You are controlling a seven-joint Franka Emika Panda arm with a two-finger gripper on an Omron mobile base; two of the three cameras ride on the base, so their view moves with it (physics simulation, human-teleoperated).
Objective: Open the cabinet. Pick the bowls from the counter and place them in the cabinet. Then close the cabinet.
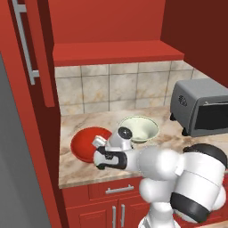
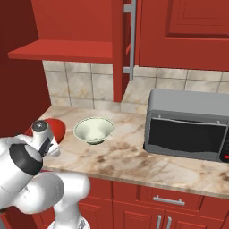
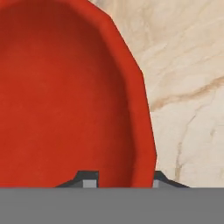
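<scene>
On the counter: wide glossy red bowl [image 3: 65,96], mouth up, rim running 12 to 6 o'clock.
Hand view: gripper [image 3: 124,180] straddles that rim.
Base views: pale greenish bowl [image 1: 139,128] at 3 o'clock.

The arm hides the near right part of the red bowl [image 1: 87,141] in the left base view, and the near left part in the right base view. The hand view cuts the bowl at its top and left edges. The fingers [image 3: 89,180] show just their tips.
</scene>
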